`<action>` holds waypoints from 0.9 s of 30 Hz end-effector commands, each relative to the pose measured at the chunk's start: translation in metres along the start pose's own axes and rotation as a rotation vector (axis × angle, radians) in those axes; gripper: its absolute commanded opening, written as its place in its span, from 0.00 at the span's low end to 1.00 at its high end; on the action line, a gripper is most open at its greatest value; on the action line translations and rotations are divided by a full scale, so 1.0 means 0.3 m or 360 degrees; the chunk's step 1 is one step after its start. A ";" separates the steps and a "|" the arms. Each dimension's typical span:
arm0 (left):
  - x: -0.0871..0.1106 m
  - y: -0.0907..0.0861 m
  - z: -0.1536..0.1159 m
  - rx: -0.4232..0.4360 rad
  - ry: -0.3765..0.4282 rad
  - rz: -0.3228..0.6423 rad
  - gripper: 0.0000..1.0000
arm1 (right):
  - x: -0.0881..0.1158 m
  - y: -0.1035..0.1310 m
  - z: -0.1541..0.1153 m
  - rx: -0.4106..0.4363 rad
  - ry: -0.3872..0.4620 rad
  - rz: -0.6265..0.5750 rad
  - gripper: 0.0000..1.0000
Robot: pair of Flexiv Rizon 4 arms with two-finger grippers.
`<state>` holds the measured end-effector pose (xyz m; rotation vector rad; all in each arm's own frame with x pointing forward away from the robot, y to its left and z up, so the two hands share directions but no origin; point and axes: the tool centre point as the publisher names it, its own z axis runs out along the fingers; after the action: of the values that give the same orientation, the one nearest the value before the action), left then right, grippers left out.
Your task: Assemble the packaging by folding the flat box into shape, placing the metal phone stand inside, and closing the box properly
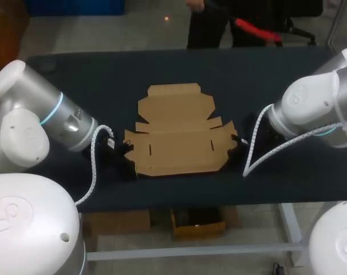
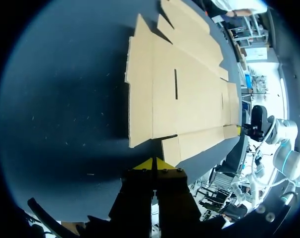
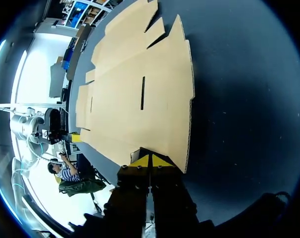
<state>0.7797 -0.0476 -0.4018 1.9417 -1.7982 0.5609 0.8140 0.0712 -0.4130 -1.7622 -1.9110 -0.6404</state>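
Note:
A flat, unfolded brown cardboard box (image 1: 176,134) lies in the middle of the dark table (image 1: 76,80), with its flaps spread out. My left gripper (image 1: 129,162) is low at the box's front left corner, shut, with nothing in it. In the left wrist view its yellow tips (image 2: 153,164) are pressed together just short of the box (image 2: 184,94). My right gripper (image 1: 240,150) is at the box's right end, also shut and empty. In the right wrist view its tips (image 3: 149,159) meet over the edge of the box (image 3: 135,89). No metal phone stand is in view.
The table's front edge (image 1: 179,197) runs close below the box and both grippers. Bare dark cloth surrounds the box on the far side and at both ends. My other arm (image 2: 261,124) shows past the box in the left wrist view.

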 end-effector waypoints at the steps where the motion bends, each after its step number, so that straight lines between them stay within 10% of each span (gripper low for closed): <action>1: 0.005 -0.011 0.009 -0.0004 0.0005 0.0002 0.00 | 0.009 0.002 -0.001 0.0004 -0.0002 -0.0005 0.00; 27: 0.070 -0.050 0.012 0.0001 0.0032 0.0049 0.00 | 0.056 0.018 0.004 0.0029 -0.0033 -0.0045 0.00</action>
<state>0.7937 -0.0628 -0.3929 1.9053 -1.8149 0.5991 0.8179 0.0841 -0.4070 -1.7369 -1.9486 -0.6269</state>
